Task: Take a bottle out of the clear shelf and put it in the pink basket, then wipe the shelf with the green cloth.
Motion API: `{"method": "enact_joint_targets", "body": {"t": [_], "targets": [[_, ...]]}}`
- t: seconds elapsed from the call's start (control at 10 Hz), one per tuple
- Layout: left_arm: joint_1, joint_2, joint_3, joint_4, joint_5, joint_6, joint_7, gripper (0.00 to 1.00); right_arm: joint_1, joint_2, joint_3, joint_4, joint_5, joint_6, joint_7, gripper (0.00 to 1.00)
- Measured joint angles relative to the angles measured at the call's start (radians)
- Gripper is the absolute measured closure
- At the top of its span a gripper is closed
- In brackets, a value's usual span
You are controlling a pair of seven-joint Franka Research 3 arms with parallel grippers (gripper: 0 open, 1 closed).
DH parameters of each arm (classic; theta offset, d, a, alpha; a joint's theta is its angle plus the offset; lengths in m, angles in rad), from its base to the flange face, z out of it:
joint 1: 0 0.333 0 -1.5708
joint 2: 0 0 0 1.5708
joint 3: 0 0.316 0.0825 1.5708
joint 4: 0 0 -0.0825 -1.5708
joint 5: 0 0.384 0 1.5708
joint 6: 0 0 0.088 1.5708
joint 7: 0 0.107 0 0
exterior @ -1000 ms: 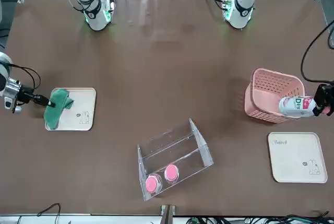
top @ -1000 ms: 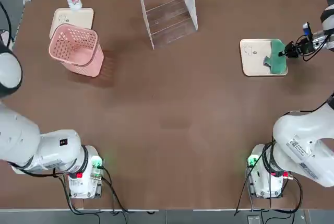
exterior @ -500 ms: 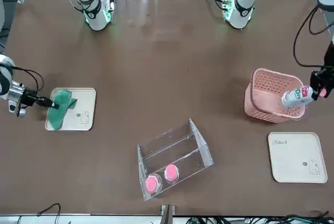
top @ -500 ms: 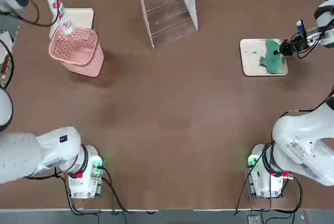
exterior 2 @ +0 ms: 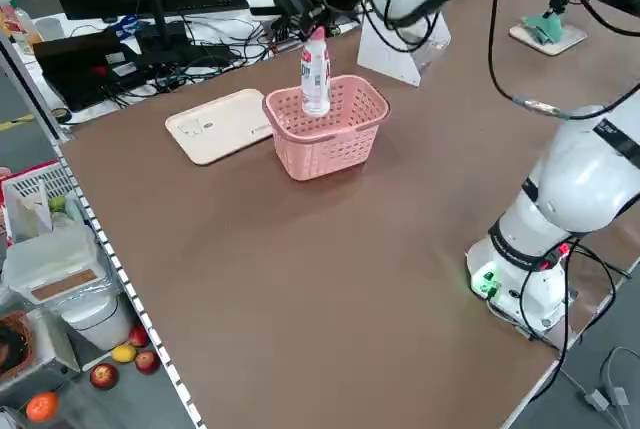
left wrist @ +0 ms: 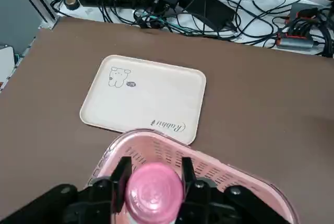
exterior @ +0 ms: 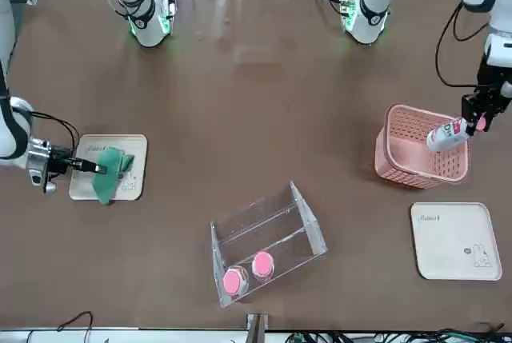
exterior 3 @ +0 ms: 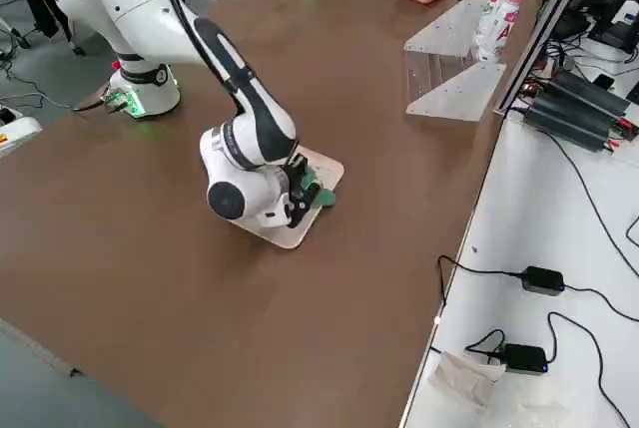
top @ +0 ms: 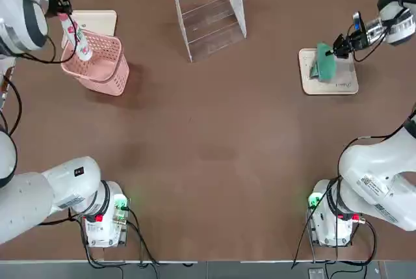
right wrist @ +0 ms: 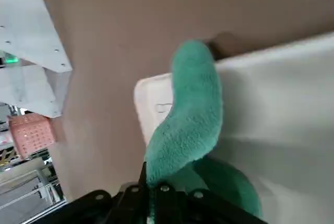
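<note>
Top view: the left claw (top: 65, 15) is clamped under the pink cap of the bottle (top: 73, 32), held tilted over the pink basket (top: 95, 62); it looks light, rigid and slippery. Front view: the right claw (exterior: 86, 167) pinches the limp green cloth (exterior: 110, 172) by one edge over its cream tray (exterior: 134, 169).

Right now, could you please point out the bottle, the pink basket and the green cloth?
bottle (exterior 2: 315, 74), left side view, its labelled body.
pink basket (top: 97, 79), top view, its near lattice wall.
green cloth (exterior: 109, 173), front view, its bunched middle.
</note>
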Motion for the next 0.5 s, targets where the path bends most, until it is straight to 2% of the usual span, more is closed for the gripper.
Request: {"method": "enact_joint_targets", "body": {"t": [0.2, 0.5], "targets": [[0.000, 0.033, -0.003, -0.108, 0.000, 0.185, -0.001, 0.57, 0.045, -0.054, 0.009, 0.054, -0.012, -0.076, 0.034, 0.96], [0.002, 0.147, -0.004, -0.179, 0.000, 0.432, -0.001, 0.57, 0.145, -0.133, 0.010, 0.094, -0.031, -0.110, 0.050, 0.96]]}}
